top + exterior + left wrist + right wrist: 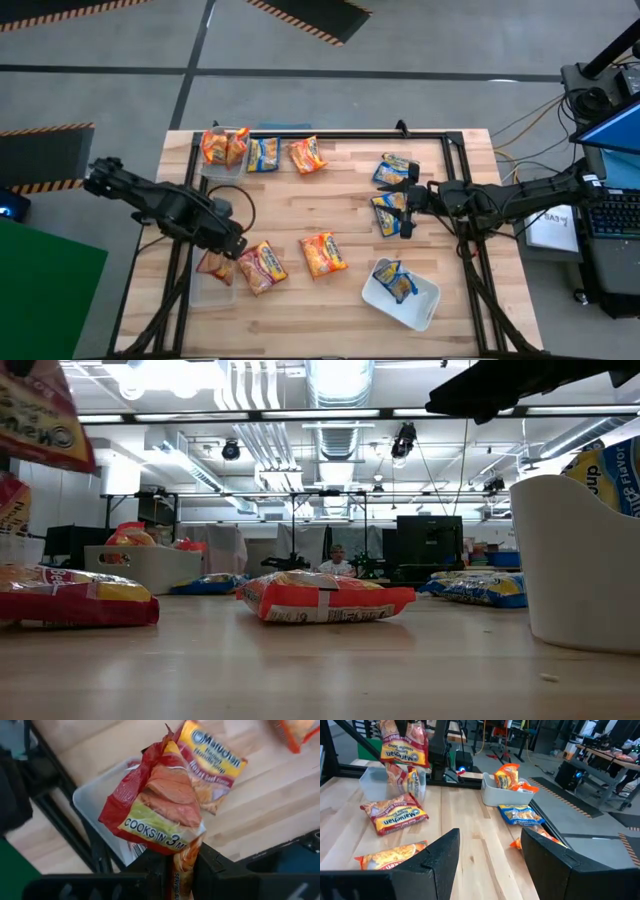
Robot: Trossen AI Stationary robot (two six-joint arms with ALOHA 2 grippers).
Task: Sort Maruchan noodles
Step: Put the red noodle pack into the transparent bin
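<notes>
My left gripper [232,245] points down over the clear tub [205,292] at the near left, shut on a red noodle packet [155,805]. In the right wrist view, another red packet [410,782] stands in that tub. A third red packet [262,267] and an orange one [322,253] lie flat on the table beside it. My right gripper [490,855] is open and level at mid right, by two blue packets [393,170] [388,213], with nothing between its fingers. My left gripper pinches the red packet's end edge [182,862] between its two fingers, which come from above and point down. The packet hangs crumpled below the fingers, lifted clear above the tub [95,795].
A far-left tub [222,150] holds orange packets. A blue packet [262,153] and an orange one [306,154] lie beside it. A white tub [400,293] at the near right holds a blue packet. Bare wood shows in the table's middle.
</notes>
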